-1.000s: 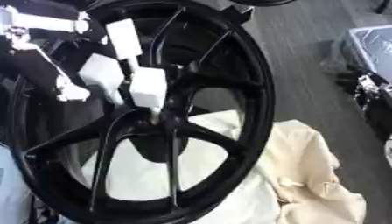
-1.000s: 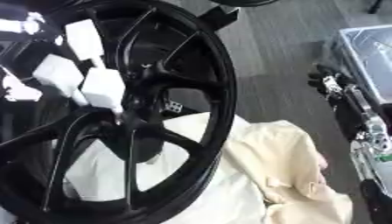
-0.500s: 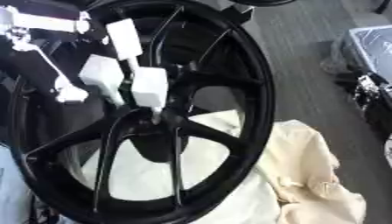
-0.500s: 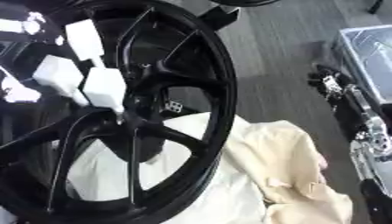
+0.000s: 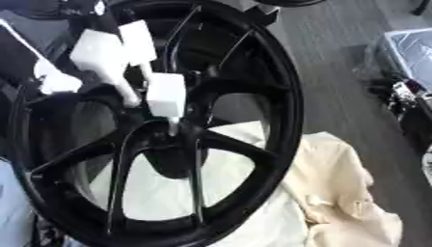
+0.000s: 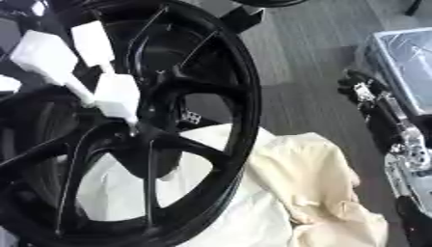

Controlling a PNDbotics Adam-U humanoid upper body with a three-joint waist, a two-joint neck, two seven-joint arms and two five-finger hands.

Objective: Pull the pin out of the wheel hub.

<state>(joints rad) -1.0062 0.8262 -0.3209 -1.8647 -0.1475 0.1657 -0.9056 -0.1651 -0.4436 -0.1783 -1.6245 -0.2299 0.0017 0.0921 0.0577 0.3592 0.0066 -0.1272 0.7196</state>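
Observation:
A big black spoked wheel (image 5: 278, 111) stands tilted over a cream cloth. Its hub (image 5: 173, 144) sits at the centre, where the spokes meet. A thin pale pin (image 5: 173, 126) sticks up out of the hub. My left hand (image 5: 166, 94) reaches in from the upper left, its dark fingers (image 5: 137, 41) at the block head of another white pin. A white block is the head of the pin in the hub, and no finger closes on it. My right hand (image 6: 364, 91) lies black and silver at the right edge, away from the wheel.
Cream cloth (image 6: 312, 188) bunches up under and to the right of the wheel. A grey case (image 6: 405, 53) stands at the upper right on the dark floor. My right arm's metal links (image 6: 409, 144) run down the right edge.
One white block-headed pin in my left hand has lifted up and to the left, out of the hub. The pin still in the hub has stayed put.

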